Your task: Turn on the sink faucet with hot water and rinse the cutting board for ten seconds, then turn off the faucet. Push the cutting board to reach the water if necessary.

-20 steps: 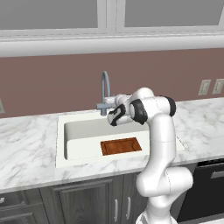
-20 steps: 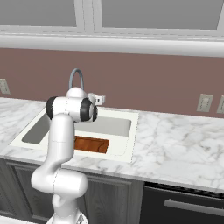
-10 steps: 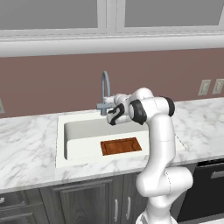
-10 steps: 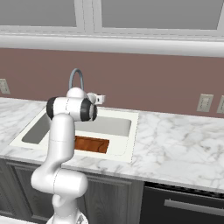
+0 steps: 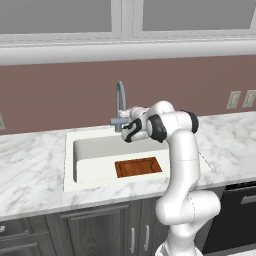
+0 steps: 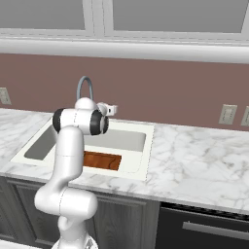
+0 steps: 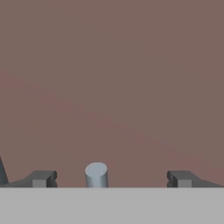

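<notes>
Against the brown backsplash [image 7: 131,65], your gripper [image 7: 111,178] stands wide open around the sink faucet [image 5: 120,102] lever's [image 7: 96,174] end; it looks rigid and smooth, so press near its tip.

Faucet [image 5: 120,102]: grey metal, smooth, dull sheen. Sink [image 5: 95,150]: white, smooth, matt. Bench [image 5: 30,170]: white-grey veined marble, polished. Cutting board [image 5: 138,166]: reddish-brown wood, darker edge noted. Wall [image 5: 60,95]: brown, matt. Cabinets [image 5: 90,230]: dark grey, matt.
</notes>
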Controlling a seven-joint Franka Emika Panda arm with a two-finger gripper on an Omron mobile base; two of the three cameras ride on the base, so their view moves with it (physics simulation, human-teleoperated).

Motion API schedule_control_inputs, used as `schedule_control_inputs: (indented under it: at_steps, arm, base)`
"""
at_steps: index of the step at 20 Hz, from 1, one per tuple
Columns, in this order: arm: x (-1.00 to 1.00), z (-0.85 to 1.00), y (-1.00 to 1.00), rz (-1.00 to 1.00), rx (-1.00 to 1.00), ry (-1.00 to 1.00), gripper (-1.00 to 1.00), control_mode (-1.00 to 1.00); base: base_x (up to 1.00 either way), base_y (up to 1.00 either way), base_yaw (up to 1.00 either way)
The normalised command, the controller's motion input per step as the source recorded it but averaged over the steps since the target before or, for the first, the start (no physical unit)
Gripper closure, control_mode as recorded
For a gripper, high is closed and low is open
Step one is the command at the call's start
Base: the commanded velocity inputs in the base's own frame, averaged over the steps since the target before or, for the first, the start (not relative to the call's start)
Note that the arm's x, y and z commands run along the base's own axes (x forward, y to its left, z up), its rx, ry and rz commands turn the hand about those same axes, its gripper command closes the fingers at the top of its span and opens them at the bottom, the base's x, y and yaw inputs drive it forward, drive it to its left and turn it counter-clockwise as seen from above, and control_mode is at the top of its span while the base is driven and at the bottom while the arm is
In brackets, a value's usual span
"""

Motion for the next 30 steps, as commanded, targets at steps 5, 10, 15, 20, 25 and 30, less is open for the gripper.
schedule_control_inputs:
  at_steps: [5,10,15,20,25,30]
  arm:
    - [0.06,-0.01,0.00,0.00,0.00,0.00,-1.00,-1.00]
    - [0.04,0.00,0.00,0.00,0.00,0.00,-1.00,-1.00]
    - [0.00,0.00,0.00,0.00,0.00,0.00,-1.00,-1.00]
    - [0.00,0.00,0.00,0.00,0.00,0.00,-1.00,-1.00]
    - [0.00,0.00,0.00,0.00,0.00,0.00,-1.00,-1.00]
    - [0.00,0.00,-0.01,0.00,0.00,0.00,-1.00,-1.00]
  base:
    - [0.00,0.00,0.00]
    - [0.00,0.00,0.00]
    - [0.00,0.00,0.00]
    - [0.00,0.00,0.00]
    - [0.00,0.00,0.00]
    - [0.00,0.00,0.00]
